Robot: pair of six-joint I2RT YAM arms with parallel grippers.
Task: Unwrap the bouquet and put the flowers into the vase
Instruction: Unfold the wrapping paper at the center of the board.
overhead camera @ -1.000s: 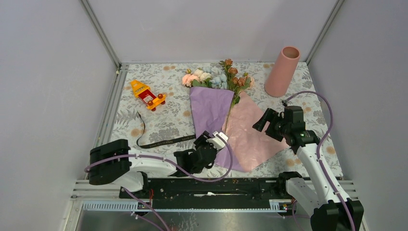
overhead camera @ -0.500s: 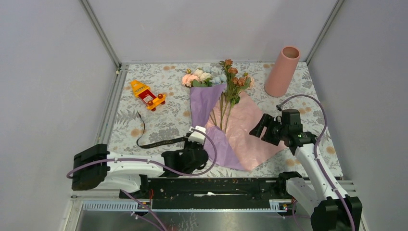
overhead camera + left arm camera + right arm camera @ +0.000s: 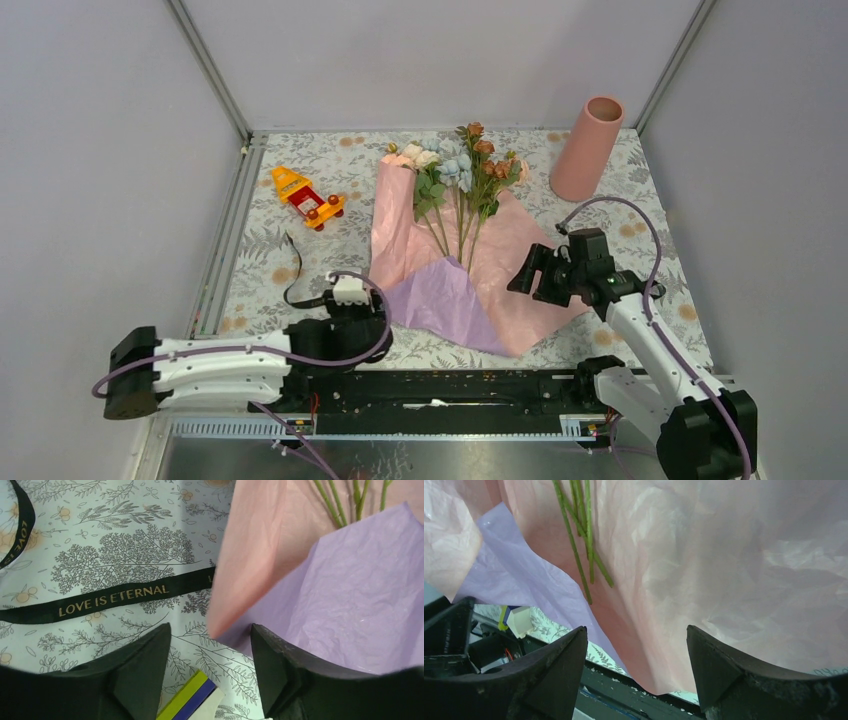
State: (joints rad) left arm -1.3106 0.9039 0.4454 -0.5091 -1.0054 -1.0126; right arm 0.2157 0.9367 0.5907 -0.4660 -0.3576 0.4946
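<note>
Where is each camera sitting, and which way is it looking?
Top camera: high above and behind the arms, looking down at the table; both arms show, plus the flowers and the vase.
Left wrist camera: on the left arm, low over the table, looking past the left gripper at the black ribbon and the paper.
Right wrist camera: on the right arm, looking down past the right gripper at the paper.
Shared: both wrist views see the green stems lying on the pink and purple paper.

Pink-and-purple bouquet paper [image 3: 440,295] on a pale, grey-and-tan floral-print surface [image 3: 345,255].
Peach, cream, pale blue and rust flowers [image 3: 455,165] on green stems; matte salmon vase [image 3: 587,148]; black ribbon [image 3: 110,597] lettered in gold; yellow, red and orange toy [image 3: 305,197].
</note>
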